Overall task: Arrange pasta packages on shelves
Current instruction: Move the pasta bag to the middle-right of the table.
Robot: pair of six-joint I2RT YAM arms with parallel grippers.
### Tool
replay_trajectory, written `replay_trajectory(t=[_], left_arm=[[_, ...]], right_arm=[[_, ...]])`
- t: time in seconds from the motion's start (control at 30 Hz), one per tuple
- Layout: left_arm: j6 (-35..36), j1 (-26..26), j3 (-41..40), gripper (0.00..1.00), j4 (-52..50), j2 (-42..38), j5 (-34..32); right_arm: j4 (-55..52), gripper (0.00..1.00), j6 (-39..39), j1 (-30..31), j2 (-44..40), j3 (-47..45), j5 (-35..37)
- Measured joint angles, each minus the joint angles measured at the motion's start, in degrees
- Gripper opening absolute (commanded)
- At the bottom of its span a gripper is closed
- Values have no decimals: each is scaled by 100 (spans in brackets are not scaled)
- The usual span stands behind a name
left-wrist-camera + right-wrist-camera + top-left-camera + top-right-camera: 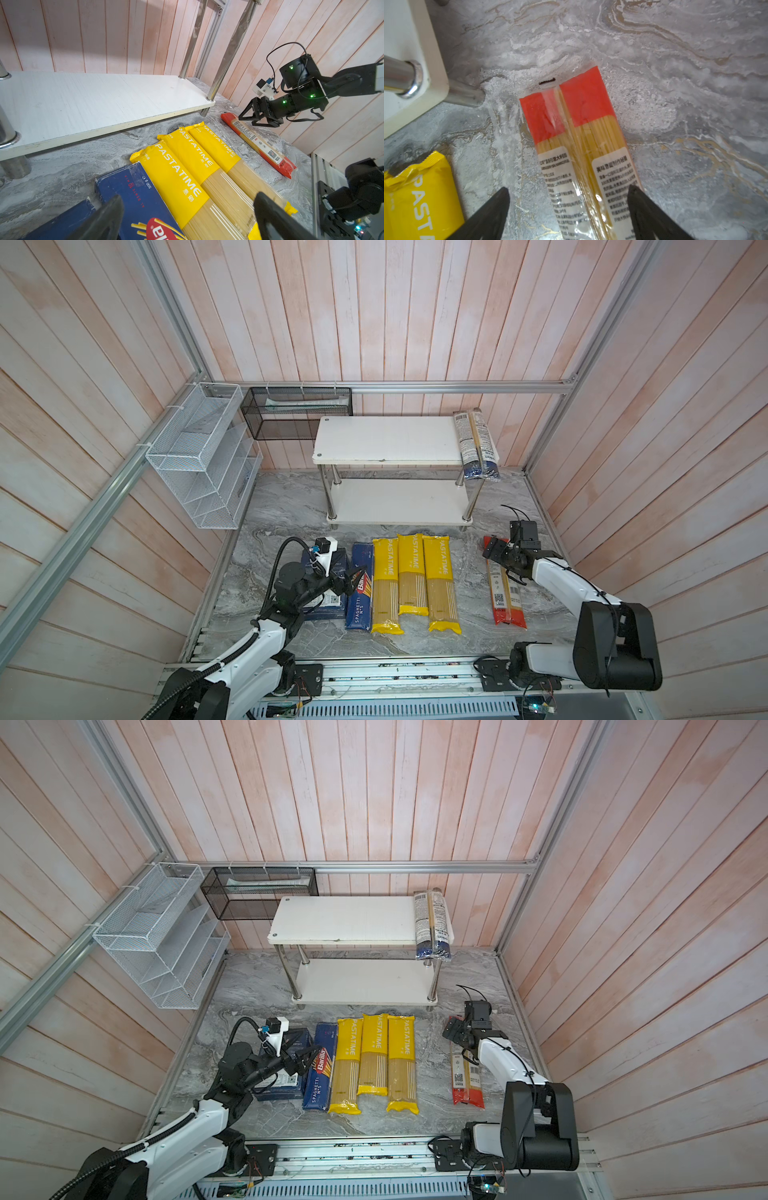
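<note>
Where the right gripper point(568, 187) gapes, the red-ended bag point(583, 124) lies beneath.

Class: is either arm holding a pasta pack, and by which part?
Nothing is held. The right gripper is open over the red-ended bag; the left gripper is open over a Barilla box.

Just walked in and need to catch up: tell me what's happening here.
One blue bag lies on the top shelf; the rest lie on the table. The right claw is open over the red bag, straddling it. The left claw is open above a Barilla box.
</note>
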Motion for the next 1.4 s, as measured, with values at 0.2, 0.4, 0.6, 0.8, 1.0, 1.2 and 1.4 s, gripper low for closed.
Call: replay_trajectory(t=[0.2, 0.4, 0.6, 0.8, 1.0, 1.2, 1.4], left_arm=[[24, 0, 0, 100, -2, 0, -2], [42, 0, 0, 100, -7, 68, 0], [42, 0, 0, 100, 0, 68, 0], [42, -9, 0, 100, 2, 76, 0], [42, -9, 0, 100, 2, 79, 0], [42, -9, 0, 100, 0, 79, 0], [42, -9, 0, 100, 2, 79, -2]], right_arm=[[81, 89, -114, 2, 116, 0, -20], [81, 89, -195, -24, 254, 0, 107], [146, 89, -199, -195, 269, -142, 120], [203, 89, -201, -247, 337, -190, 57], [221, 88, -201, -260, 448, -190, -57], [352, 87, -175, -278, 428, -282, -310], [647, 87, -33, -197, 214, -616, -490]])
